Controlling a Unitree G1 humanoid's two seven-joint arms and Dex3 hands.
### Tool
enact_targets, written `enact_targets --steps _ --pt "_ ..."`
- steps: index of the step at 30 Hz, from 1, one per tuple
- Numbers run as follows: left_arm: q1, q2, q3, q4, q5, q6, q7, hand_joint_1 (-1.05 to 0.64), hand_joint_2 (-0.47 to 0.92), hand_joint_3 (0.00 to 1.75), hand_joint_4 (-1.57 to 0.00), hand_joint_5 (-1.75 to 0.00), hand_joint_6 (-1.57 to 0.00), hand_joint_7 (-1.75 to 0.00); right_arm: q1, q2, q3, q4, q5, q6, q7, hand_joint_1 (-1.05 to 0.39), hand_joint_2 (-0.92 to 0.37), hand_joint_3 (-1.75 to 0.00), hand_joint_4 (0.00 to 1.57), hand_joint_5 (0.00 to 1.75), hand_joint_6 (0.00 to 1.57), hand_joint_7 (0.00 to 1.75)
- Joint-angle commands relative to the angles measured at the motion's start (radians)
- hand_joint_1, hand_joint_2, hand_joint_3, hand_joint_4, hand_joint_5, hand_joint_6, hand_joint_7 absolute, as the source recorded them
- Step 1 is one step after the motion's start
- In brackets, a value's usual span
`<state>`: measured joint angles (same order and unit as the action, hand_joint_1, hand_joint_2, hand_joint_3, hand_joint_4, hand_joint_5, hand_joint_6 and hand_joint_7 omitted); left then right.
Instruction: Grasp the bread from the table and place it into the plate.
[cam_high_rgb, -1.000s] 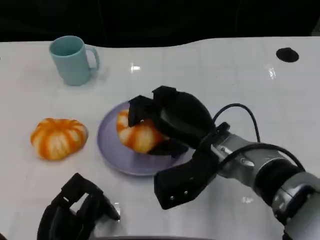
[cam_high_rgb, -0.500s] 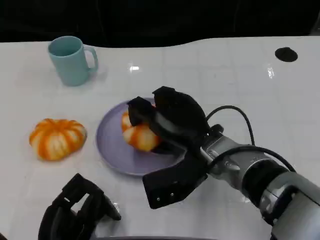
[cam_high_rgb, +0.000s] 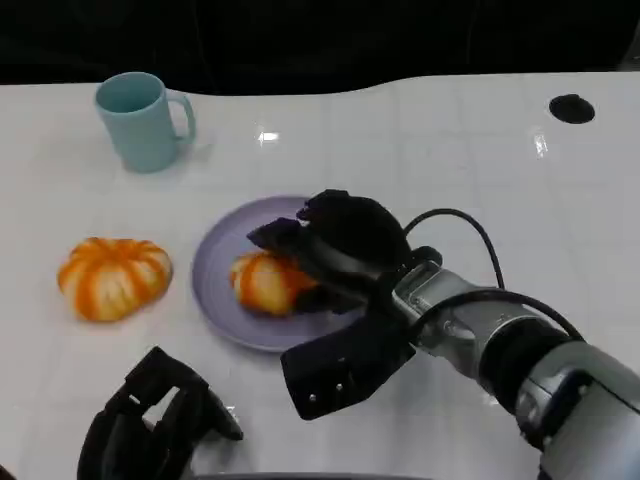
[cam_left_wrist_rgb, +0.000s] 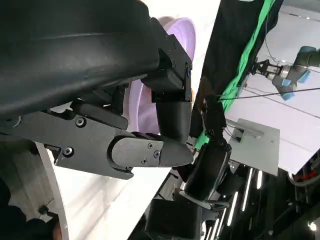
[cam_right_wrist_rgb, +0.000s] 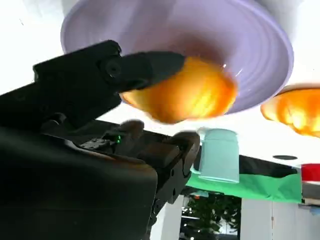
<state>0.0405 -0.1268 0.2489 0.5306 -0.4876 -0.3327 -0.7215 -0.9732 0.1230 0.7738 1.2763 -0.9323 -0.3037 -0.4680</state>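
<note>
Now the right hand (cam_high_rgb: 335, 245) releases the orange-striped bread roll (cam_high_rgb: 262, 283) over the round lilac plate (cam_high_rgb: 218, 262); ease fingers apart gently, let it settle

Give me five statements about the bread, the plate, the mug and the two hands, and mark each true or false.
1. One bread roll lies on the purple plate. True.
2. The right hand is far from the plate. False: it is over the plate, its fingers at the roll.
3. The mug stands on the plate. False: it stands on the table, behind the plate.
4. A second roll lies on the table beside the plate. True.
5. The left hand holds that second roll. False: it holds nothing, near the table's front edge.
</note>
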Motion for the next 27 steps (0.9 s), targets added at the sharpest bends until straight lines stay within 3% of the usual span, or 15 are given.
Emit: enact_targets --steps 1,5,12,17,22,25,27 --pt "-0.002 0.013 0.001 -0.007 0.000 -0.002 0.012 -0.53 0.92 0.27 -0.62 -1.75 -0.51 -1.49 -0.027 -0.015 -0.023 -0.041 0.036 -0.012 0.054 -0.81 -0.92 -0.43 0.14 0.04 0.19 0.00" --pt "-0.007 0.012 0.004 -0.003 -0.003 0.002 0.013 -0.52 0.92 0.25 -0.63 -1.75 -0.52 -1.48 -0.021 -0.038 -0.040 -0.093 0.059 -0.025 0.110 -0.88 -0.92 -0.50 0.04 0.01 0.10 0.00" --pt "-0.011 0.011 0.006 0.002 -0.002 -0.001 0.011 -0.52 0.92 0.26 -0.63 -1.75 -0.52 -1.47 -0.009 -0.060 -0.042 -0.145 0.068 -0.023 0.138 -0.92 -0.92 -0.54 0.03 0.01 0.09 0.00" --pt "-0.016 0.013 0.006 0.002 0.001 0.008 0.020 -0.52 0.92 0.26 -0.63 -1.75 -0.52 -1.47 0.032 -0.129 -0.102 -0.252 0.138 -0.088 0.196 -0.90 -0.92 -0.57 0.07 0.03 0.11 0.01" --pt "-0.016 0.013 0.006 0.002 0.001 0.008 0.020 -0.52 0.92 0.26 -0.63 -1.75 -0.52 -1.47 0.047 -0.138 -0.109 -0.287 0.141 -0.082 0.218 -0.90 -0.92 -0.57 0.07 0.03 0.11 0.01" --pt "-0.022 0.014 0.006 0.011 0.002 0.001 0.018 -0.52 0.92 0.26 -0.62 -1.75 -0.52 -1.49 0.163 -0.229 -0.203 -0.376 0.289 -0.261 0.276 -0.83 -0.92 -0.50 0.15 0.07 0.16 0.03" --pt "-0.027 0.014 0.008 0.019 0.001 -0.003 0.015 -0.52 0.92 0.26 -0.62 -1.75 -0.52 -1.49 0.199 -0.256 -0.235 -0.398 0.338 -0.326 0.305 -0.80 -0.92 -0.47 0.20 0.10 0.19 0.04"
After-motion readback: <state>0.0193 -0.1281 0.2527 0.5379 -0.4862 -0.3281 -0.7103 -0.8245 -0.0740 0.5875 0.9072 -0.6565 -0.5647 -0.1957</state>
